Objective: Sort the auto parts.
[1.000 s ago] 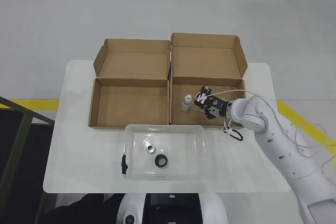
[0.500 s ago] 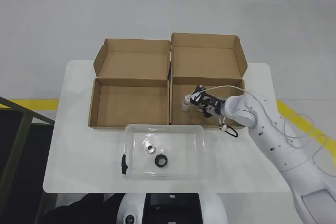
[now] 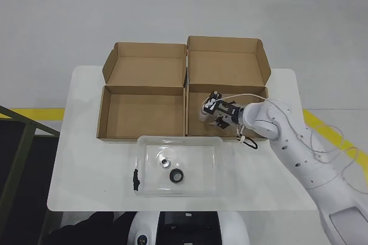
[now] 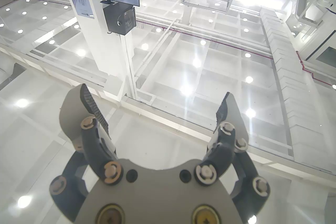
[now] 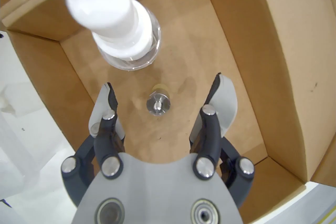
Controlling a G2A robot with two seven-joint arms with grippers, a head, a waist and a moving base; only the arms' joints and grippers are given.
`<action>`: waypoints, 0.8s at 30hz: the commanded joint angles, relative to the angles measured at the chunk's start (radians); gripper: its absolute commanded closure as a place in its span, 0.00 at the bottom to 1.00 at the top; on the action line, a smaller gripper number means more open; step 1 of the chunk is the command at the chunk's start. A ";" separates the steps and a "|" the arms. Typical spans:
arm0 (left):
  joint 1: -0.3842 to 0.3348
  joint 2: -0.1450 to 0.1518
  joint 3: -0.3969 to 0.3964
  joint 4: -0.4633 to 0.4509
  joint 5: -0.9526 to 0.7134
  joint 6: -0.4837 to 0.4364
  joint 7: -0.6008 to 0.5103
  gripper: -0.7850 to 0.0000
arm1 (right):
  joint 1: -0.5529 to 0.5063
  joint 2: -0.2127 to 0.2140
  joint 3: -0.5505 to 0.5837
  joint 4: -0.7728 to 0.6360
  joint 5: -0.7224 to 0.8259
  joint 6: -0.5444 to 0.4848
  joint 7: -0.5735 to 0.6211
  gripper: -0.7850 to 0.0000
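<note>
right gripper [image 5: 164, 81] gapes over a metal fitting [image 5: 158, 104], plain in wrist view.

We look down on the table [image 3: 80, 184]; right wrist close inside the right box [image 5: 275, 51] (shared overhead); left wrist faces the ceiling [image 4: 210, 64].

Right claw [image 5: 163, 80] gapes downward; left claw [image 4: 155, 89] gapes upward.
</note>
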 commanded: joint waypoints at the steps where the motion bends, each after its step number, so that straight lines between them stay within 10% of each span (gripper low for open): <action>1: 0.000 0.000 0.000 0.000 0.000 0.000 0.000 0.00 | -0.021 0.010 0.029 -0.046 -0.005 -0.001 0.011 0.20; 24: 0.000 0.000 0.000 0.000 0.000 0.000 0.000 0.00 | -0.430 0.104 0.248 -0.649 -0.017 -0.176 0.032 0.24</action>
